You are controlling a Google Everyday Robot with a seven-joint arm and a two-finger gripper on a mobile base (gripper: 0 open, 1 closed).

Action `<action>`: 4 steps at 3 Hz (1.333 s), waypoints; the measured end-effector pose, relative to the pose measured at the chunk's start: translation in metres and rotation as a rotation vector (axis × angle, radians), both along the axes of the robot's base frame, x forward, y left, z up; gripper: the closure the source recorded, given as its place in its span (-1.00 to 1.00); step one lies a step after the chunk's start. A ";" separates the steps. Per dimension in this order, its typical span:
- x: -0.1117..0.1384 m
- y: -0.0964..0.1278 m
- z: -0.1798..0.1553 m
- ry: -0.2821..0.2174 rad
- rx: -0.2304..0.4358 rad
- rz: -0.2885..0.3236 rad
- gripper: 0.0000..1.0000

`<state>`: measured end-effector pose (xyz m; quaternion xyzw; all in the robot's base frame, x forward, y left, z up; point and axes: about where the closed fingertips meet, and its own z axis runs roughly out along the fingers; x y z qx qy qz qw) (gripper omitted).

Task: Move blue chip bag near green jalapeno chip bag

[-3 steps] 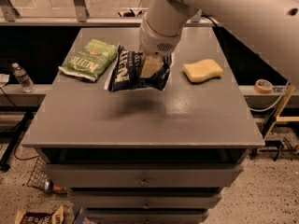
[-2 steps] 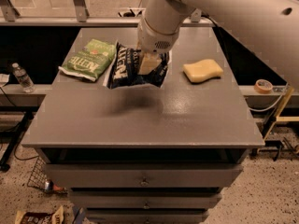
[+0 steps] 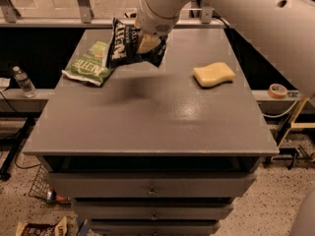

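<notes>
The blue chip bag (image 3: 124,47) is dark navy with white lettering and hangs in the air above the left back part of the grey table (image 3: 147,117). My gripper (image 3: 147,42) is shut on its right side and holds it up, tilted. The green jalapeno chip bag (image 3: 89,64) lies flat on the table at the left edge, just left of and below the blue bag. The blue bag's lower left corner overlaps the green bag's right edge in the view. The blue bag's shadow falls on the table beneath it.
A yellow sponge (image 3: 214,74) lies on the table at the right. A water bottle (image 3: 23,81) stands on a ledge to the left. A tape roll (image 3: 278,90) sits on a shelf at the right. Drawers run below the tabletop.
My gripper has carried the blue chip bag to the left and a little toward the back, closer to the green bag. The green bag and sponge have not moved.
</notes>
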<state>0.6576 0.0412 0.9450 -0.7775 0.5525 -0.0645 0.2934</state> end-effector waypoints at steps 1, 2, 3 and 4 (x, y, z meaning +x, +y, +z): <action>0.031 0.014 -0.009 -0.010 0.015 0.008 1.00; 0.058 0.028 -0.031 0.031 0.026 0.021 1.00; 0.077 0.039 -0.052 0.077 0.026 0.028 0.86; 0.082 0.042 -0.056 0.086 0.027 0.029 0.58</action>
